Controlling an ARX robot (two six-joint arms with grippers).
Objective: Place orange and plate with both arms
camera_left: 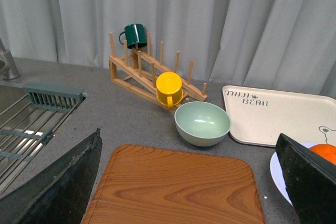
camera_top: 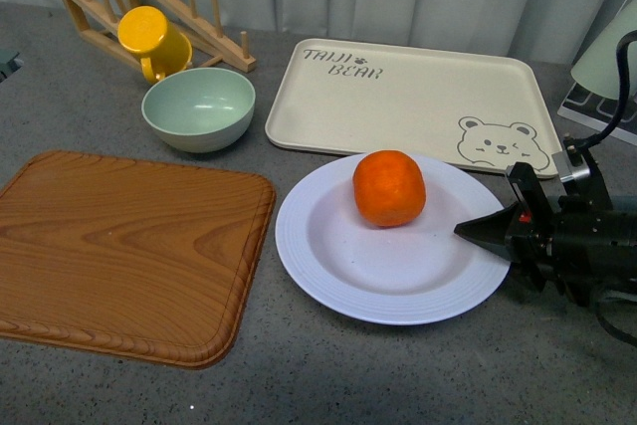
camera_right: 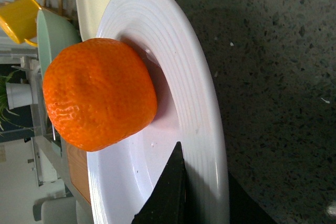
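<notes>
Right gripper (camera_top: 468,230) seemingly pinches plate (camera_top: 338,276) rim, likely for positioning; orange (camera_top: 389,187) just beyond fingertips. Left gripper (camera_left: 189,135) spread, idle.

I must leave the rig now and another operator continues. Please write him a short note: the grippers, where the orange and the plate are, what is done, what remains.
Left gripper: open and empty, away from the plate.
Right gripper: at the plate's right rim, with one finger over the rim. It clamps the rim.
Orange: lies on the white plate, untouched by either gripper.
Plate: stands on the grey counter, between the wooden board and the bear tray.
Done: the orange is on the plate.
Left: probably moving the plate to its final place.
</notes>
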